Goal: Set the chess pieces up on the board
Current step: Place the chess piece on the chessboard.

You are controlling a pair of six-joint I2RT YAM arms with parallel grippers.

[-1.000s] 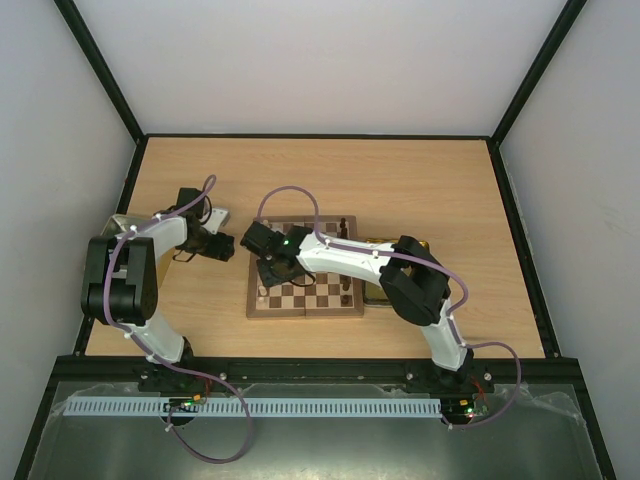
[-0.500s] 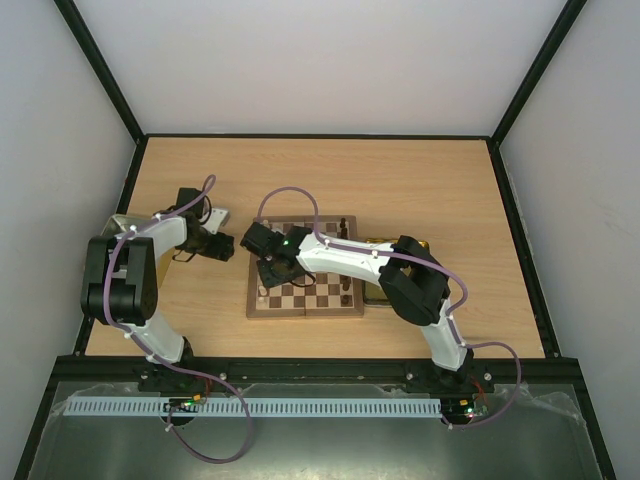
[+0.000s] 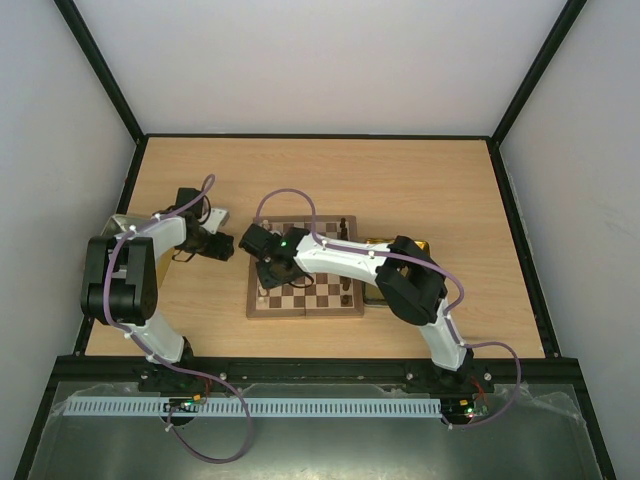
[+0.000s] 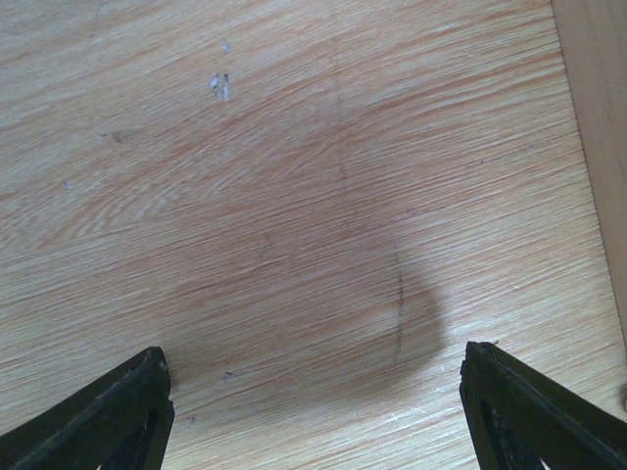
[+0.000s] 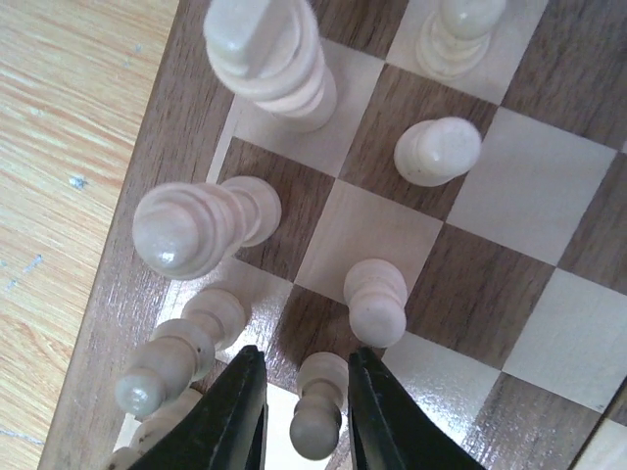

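Chess pawn (image 5: 315, 416) of turned cream wood stands inside the right claw (image 5: 305, 354), grip unclear; left claw (image 4: 313, 351) gapes.

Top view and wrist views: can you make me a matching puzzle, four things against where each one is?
Things:
1 left gripper
2 right gripper
3 board
4 gold tray

Places:
A beside the board's right edge, partly hidden by the right arm
B fingers either side of a cream pawn
C middle of the table
D over bare table, jaws wide

Pairs: 1-D, 2-B, 3-C, 4-A
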